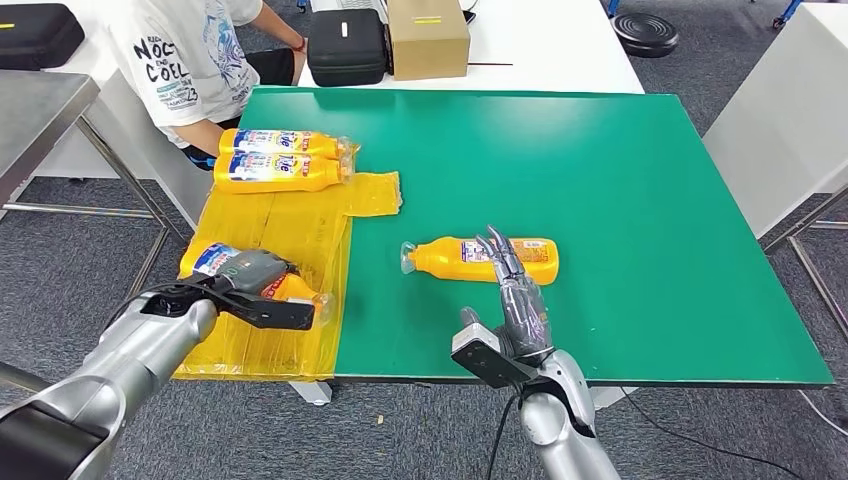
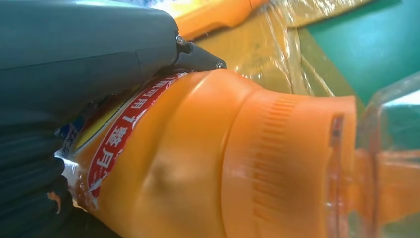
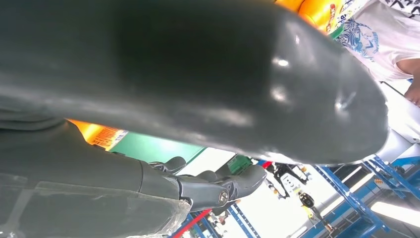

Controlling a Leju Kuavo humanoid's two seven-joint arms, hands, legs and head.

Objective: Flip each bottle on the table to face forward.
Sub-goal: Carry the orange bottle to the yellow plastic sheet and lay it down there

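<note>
Orange bottle [image 1: 482, 259] lies on its side mid-mat, cap toward the robot's left; right hand [image 1: 517, 290], fingers spread and empty, reaches over its base end. Left hand [image 1: 262, 285] grips another bottle [image 1: 215, 260] over yellow film [image 1: 290, 225]. Advisable: roll about the long axis, label up. Green mat [image 1: 620, 190]; grey carpet [image 1: 60, 250]; a seated person [image 1: 190, 50].

Orange bottles: four on show. Two lie side by side, upper left [image 1: 285, 142] and [image 1: 280, 170]; one mid-frame on the green table [image 1: 620, 180] at [image 1: 450, 258]; one lower left [image 1: 215, 260].
Yellow sheets: one [image 1: 290, 225], left of centre.
Robot hands: two, left hand [image 1: 262, 290] and right hand [image 1: 518, 300].
Black cases: two, top left [image 1: 35, 30] and top centre [image 1: 345, 45].
Cardboard boxes: one [image 1: 428, 35].
People: one [image 1: 190, 60].
</note>
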